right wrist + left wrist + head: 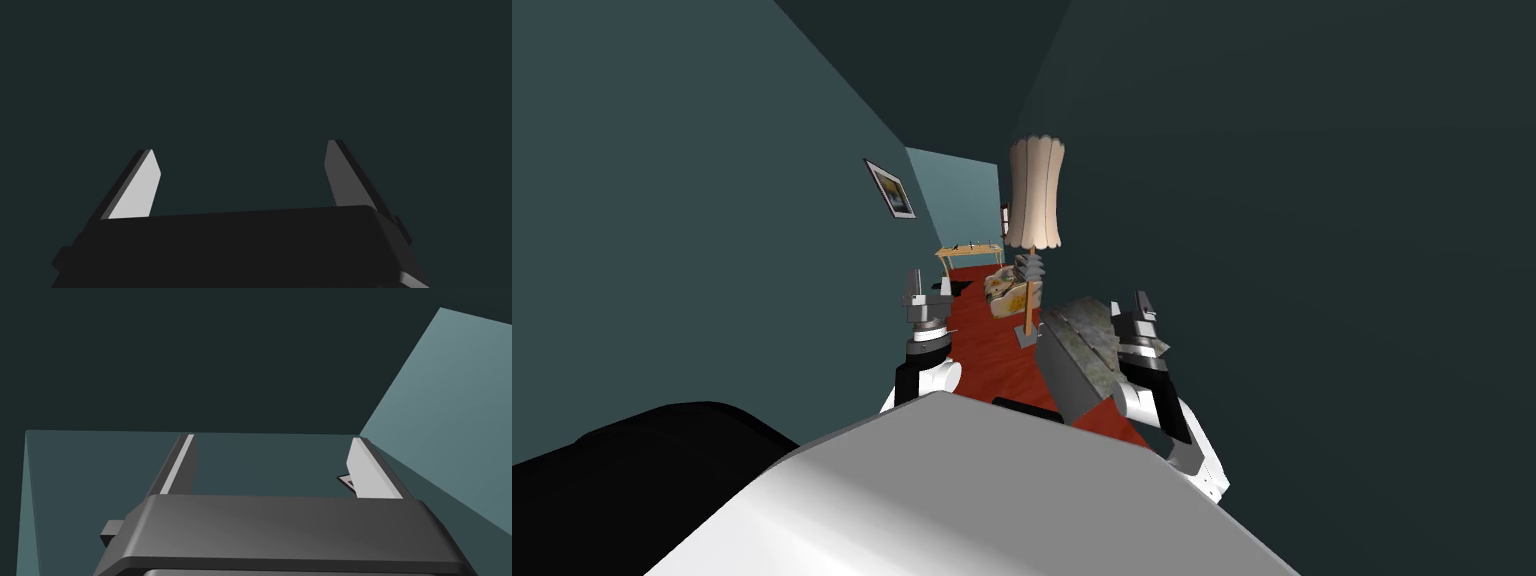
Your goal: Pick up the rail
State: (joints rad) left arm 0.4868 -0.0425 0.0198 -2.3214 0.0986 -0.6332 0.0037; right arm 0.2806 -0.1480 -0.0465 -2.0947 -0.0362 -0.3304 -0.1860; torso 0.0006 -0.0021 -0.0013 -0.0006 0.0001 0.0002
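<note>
Nearest, both arms are rising in front of me. The left gripper (274,438) is gaping wide and touching nothing. The right gripper (241,147) is spreading just as wide, also empty. A mottled grey slab (1077,355) is lying just beside the right gripper. Beyond, a lamp (1034,200) is standing on the red floor (992,350). Farther on, a table (969,250) is bearing small dark things. I cannot tell which thing is the rail.

Brightness: dim; the teal wall (662,200) on the left is lit, the right one near black.
Brightest: lampshade (1035,195) and my white body.
Lens: walls splay toward the corners.
Lower left: a black area (612,480).
Right gripper (241,146): one finger (137,187) pale, the other shaded.
</note>
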